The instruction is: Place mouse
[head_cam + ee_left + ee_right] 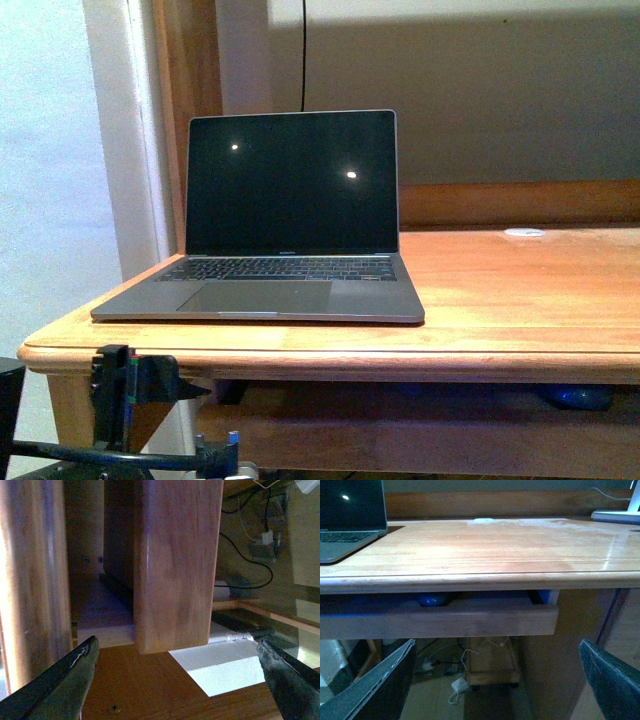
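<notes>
The mouse [434, 599] lies in a shallow drawer [440, 622] under the worktop's [520, 290] front edge. Only its domed top shows in the dark gap between worktop and drawer front. In the front view it appears as a bluish hump [575, 397] below the right part of the front edge.

On the worktop an open laptop [290, 215] with a dark screen stands toward the front left corner. A small white disc [525, 232] lies at the back edge, well apart from the laptop.

The right claw [497, 642] hangs in front of the drawer, lower than the worktop. Its fingers [385, 685] are spread wide with nothing between them.

The left claw [176, 645] is also spread wide and empty, and it faces a wooden leg [175, 565] beneath the worktop. Part of the left arm [130, 395] shows below the front left corner.
</notes>
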Controlling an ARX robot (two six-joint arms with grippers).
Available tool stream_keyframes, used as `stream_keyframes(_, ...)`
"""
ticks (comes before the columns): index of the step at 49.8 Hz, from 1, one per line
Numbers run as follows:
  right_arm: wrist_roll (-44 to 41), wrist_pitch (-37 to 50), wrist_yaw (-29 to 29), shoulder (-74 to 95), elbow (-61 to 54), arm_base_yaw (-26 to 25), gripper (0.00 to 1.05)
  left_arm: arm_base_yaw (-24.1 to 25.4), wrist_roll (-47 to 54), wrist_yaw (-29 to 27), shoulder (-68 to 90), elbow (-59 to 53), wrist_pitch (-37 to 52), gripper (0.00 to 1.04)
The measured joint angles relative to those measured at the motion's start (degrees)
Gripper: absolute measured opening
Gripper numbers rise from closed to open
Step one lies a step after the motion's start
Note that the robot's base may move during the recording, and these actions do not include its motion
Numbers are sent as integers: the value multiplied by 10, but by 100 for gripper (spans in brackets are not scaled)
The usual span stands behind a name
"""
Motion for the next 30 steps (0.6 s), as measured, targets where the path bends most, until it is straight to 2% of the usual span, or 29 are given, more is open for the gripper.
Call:
stream_keyframes(16, 0, 0, 0, 0, 0, 0, 97, -11, 22, 35, 93, 66, 44, 97)
stream_keyframes(30, 0, 0, 0, 0, 0, 0, 97, -25, -3, 29, 110, 84, 10, 97)
